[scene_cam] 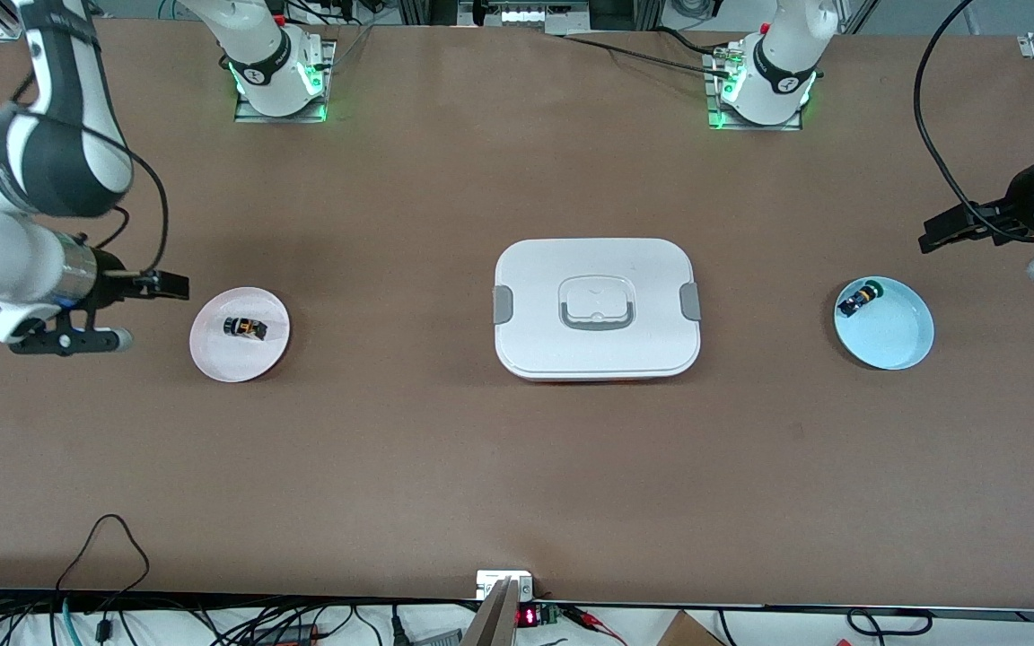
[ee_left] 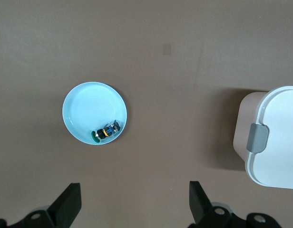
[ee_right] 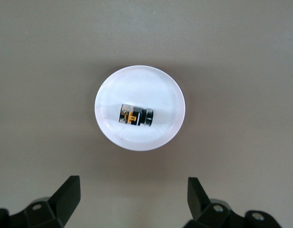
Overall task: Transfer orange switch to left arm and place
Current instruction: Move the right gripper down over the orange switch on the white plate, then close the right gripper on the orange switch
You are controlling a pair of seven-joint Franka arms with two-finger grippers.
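my right gripper (ee_right: 132, 202) hangs with its jaws spread wide, nothing between them, up in the air just off the rim of the pale pink round plate (scene_cam: 212, 354) at the right arm's end of the table. my left gripper (ee_left: 136, 205) is spread just as wide and empty, waiting above the brown tabletop (scene_cam: 445, 467) beside the light blue round plate (scene_cam: 903, 345) at the left arm's end.

risks first: the tiny black cylindrical switch with the orange markings (ee_right: 135, 116) lies on its side in the pink plate, so it looks ready to roll or squirt out if my right fingers close off-centre. the plate is light too; a finger catching the rim would likely skid it. and the large white lidded box with grey side clips (scene_cam: 597, 308) sits squarely between the two plates, so a low carry would clip it, and a sloppy handover could drop the part onto it.

where it lies: the orange switch is near the plate's middle, not under the jaws but off to one side, toward the box. the other small part with the green cap (ee_left: 105, 131) rests by the blue plate's rim.
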